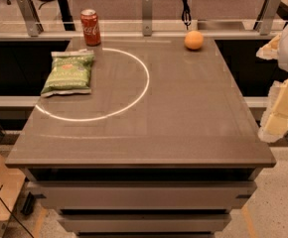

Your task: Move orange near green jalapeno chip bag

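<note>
The table (183, 128) is a flat, dark brown slab with a smooth, slightly shiny top and straight edges. A thin white ring (145, 83) is drawn over its left half, and under the top I see pale grey drawers.

The orange (193, 40) is small, round and smooth, of one even colour. It sits at the far edge of the table, near the right corner and outside the ring.

The bag (68, 73) is light green and crinkled, shaped like a flat pillow, with a small red-and-white logo. It lies on the left side of the table, across the line of the ring, well apart from the orange.

A red can (90, 27), a shiny cylinder, stands upright at the far left, just behind the bag.

My gripper (283, 108) shows as cream-coloured, blocky, matte parts at the right border of the view. It hangs beside the right edge of the table, partly cut off by the frame. It is open. It touches none of the things on the table, and I see nothing held in it. It is well apart from the orange and even farther from the bag.
</note>
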### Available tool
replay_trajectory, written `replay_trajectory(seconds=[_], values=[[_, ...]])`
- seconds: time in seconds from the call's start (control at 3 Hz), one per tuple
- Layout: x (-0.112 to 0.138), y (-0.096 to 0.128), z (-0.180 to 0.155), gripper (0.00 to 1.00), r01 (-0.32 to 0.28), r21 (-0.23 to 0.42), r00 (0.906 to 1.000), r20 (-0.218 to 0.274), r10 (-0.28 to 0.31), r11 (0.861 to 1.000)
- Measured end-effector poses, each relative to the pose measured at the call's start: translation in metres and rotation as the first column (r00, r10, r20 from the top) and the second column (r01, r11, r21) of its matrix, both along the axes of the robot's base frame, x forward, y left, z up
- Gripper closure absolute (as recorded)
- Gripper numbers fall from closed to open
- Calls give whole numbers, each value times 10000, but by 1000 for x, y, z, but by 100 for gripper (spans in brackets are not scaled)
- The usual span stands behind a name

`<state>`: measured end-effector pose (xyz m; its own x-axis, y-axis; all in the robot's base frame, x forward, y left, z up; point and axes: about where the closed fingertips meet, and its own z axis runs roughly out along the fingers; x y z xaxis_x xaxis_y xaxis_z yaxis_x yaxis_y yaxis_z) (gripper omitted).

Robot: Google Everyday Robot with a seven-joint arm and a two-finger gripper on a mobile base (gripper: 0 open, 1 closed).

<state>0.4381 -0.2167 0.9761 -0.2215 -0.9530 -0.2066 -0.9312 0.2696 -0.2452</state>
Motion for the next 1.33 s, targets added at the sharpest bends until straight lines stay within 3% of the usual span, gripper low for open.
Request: replay_trajectory(seconds=[0.67,1.0,1.33], values=[[5,2,3,0,-129,360,9998,155,124,9993],[25,7,6,0,-652,1272,9971,478,596,9897],[59,3,11,0,-713,2374,9947,885,515,9688]])
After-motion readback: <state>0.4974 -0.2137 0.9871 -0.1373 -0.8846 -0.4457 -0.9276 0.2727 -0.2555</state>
